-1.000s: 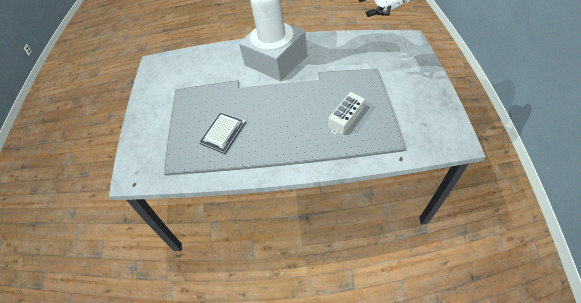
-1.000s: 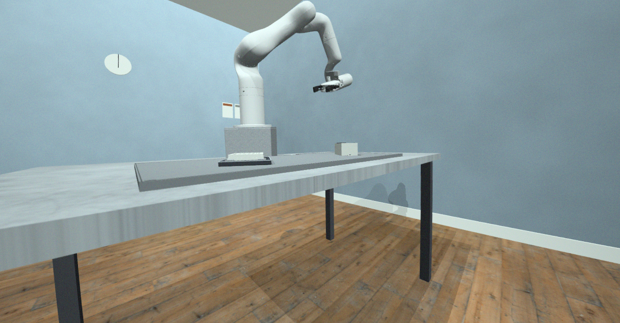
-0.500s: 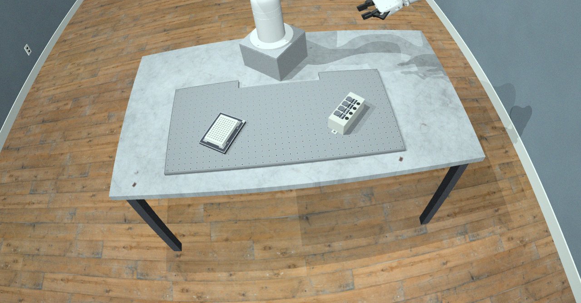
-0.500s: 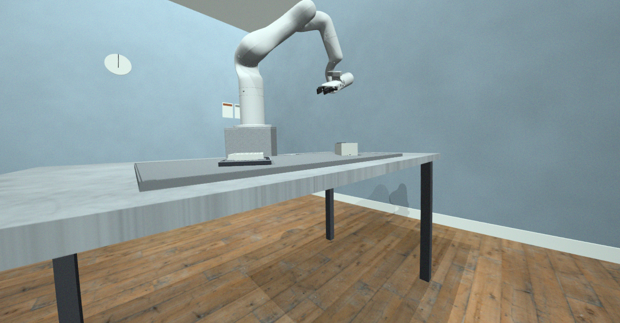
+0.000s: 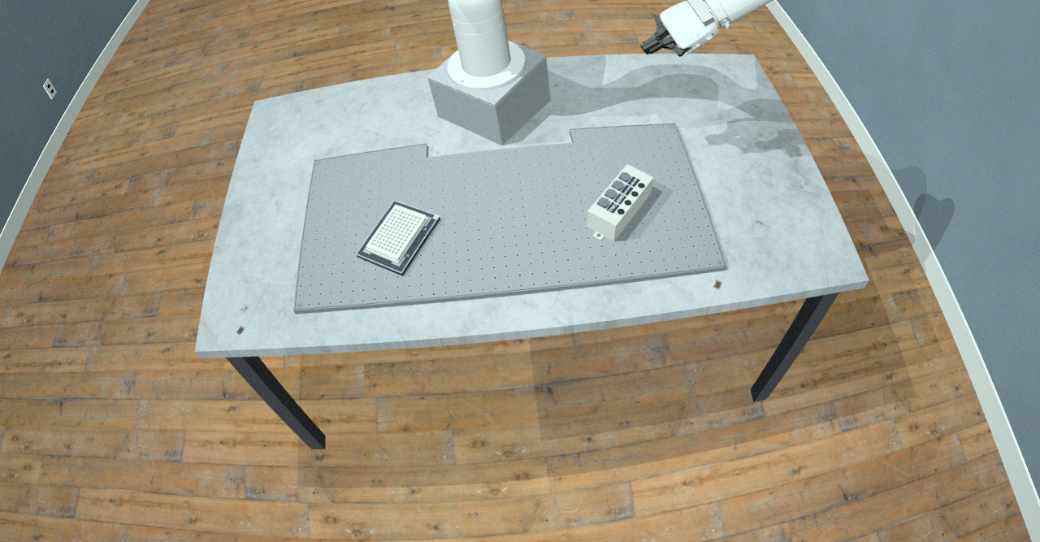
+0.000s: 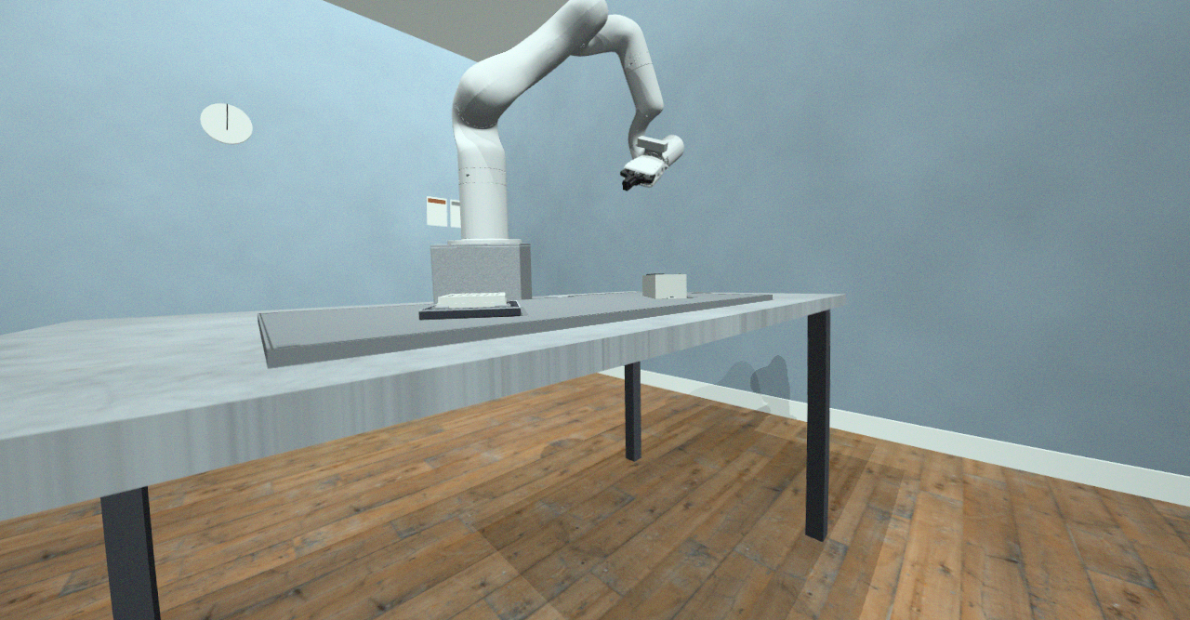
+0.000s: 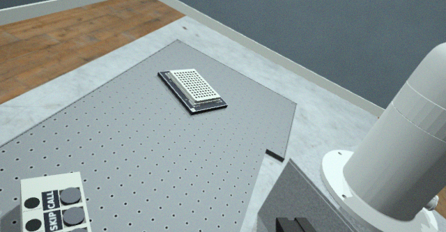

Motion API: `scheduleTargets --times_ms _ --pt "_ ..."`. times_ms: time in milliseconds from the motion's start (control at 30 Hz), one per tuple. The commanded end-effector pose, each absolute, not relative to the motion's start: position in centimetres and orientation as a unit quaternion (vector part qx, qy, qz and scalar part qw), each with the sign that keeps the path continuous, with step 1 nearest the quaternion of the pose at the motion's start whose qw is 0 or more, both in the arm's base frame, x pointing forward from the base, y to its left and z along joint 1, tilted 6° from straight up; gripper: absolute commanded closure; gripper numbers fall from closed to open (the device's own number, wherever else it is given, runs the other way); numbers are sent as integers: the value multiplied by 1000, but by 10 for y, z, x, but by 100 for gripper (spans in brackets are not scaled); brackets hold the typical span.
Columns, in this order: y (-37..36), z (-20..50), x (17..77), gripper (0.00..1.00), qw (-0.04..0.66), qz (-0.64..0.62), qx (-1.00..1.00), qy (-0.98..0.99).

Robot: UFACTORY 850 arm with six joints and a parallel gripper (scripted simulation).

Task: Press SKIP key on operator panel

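Note:
The operator panel is a cream box on the right part of the grey perforated plate, also low on the table in the exterior view. Its dark keys and lamps face up and all lamps look dark. In the wrist view the panel shows at the bottom left: the CALL key sits above the SKIP key, each with a dark lamp to its left. The other keys are cut off. My gripper is shut and empty, high above the table's far right corner, far from the panel.
A white well plate on a black holder lies on the left part of the perforated plate. The arm's grey pedestal stands at the table's back middle.

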State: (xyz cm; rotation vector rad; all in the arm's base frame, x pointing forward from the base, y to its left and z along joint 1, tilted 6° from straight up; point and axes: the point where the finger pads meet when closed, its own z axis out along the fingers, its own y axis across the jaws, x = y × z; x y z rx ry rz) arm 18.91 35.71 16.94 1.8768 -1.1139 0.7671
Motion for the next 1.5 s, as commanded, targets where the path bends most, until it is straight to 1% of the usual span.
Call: scheduleTargets --times_ms 0,633,867,933,1467 --pt "353 162 202 100 398 290 760 -425" --pt "329 118 266 100 364 212 855 -304" --pt "317 100 292 100 339 173 897 -227" --pt "317 100 292 100 339 173 897 -227" --pt "289 58 342 100 270 101 957 -40"
